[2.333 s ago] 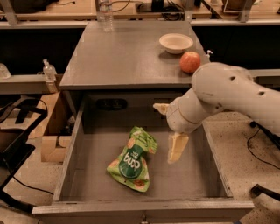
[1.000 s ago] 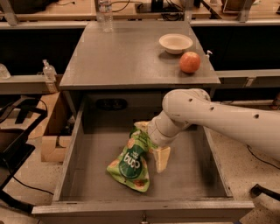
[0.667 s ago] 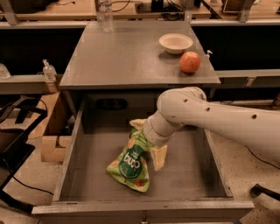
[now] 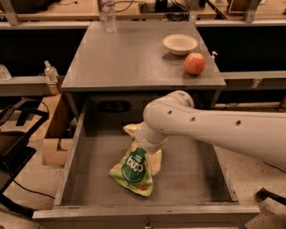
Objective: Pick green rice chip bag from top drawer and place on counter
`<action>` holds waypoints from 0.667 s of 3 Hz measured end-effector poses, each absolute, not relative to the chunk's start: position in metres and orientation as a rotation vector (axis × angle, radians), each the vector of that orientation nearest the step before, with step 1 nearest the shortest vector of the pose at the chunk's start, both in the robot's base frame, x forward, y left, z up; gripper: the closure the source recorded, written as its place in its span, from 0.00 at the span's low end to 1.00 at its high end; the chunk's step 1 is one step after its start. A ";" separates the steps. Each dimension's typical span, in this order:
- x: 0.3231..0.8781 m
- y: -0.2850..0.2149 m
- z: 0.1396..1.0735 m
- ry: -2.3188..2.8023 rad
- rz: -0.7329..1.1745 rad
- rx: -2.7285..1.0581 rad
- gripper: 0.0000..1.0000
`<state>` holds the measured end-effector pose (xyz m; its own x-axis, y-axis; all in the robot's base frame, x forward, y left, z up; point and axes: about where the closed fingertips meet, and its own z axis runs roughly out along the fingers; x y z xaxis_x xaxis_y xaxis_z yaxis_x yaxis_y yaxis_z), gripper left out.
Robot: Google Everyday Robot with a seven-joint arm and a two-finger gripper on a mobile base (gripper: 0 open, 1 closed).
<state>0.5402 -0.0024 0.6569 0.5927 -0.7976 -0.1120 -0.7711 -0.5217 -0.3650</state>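
Observation:
The green rice chip bag (image 4: 133, 169) lies on the flat grey bottom of the open top drawer (image 4: 187, 174), left of the middle, with its top end pointing to the back. My gripper (image 4: 142, 145) reaches down into the drawer from the right. It is open, and its pale yellow fingers (image 4: 155, 162) straddle the bag's top end, one behind it and one to its right. The white arm hides the very top of the bag. The grey counter (image 4: 129, 58) sits above the drawer.
On the counter stand a white bowl (image 4: 180, 44) and a red-orange apple (image 4: 195, 63) at the back right, and a clear water bottle (image 4: 107, 13) at the back left. A cardboard box (image 4: 56, 134) and black cables lie on the floor to the left.
My arm has moved left and down inside the drawer, from right of the bag to over its top end. The bag has hardly moved.

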 end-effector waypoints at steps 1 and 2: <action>0.541 0.007 0.639 1.255 -0.138 -2.486 0.05; 0.540 0.013 0.624 1.258 -0.145 -2.513 0.23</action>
<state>0.5396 0.0130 0.6241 0.6055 -0.7940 -0.0541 -0.7607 -0.5575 -0.3324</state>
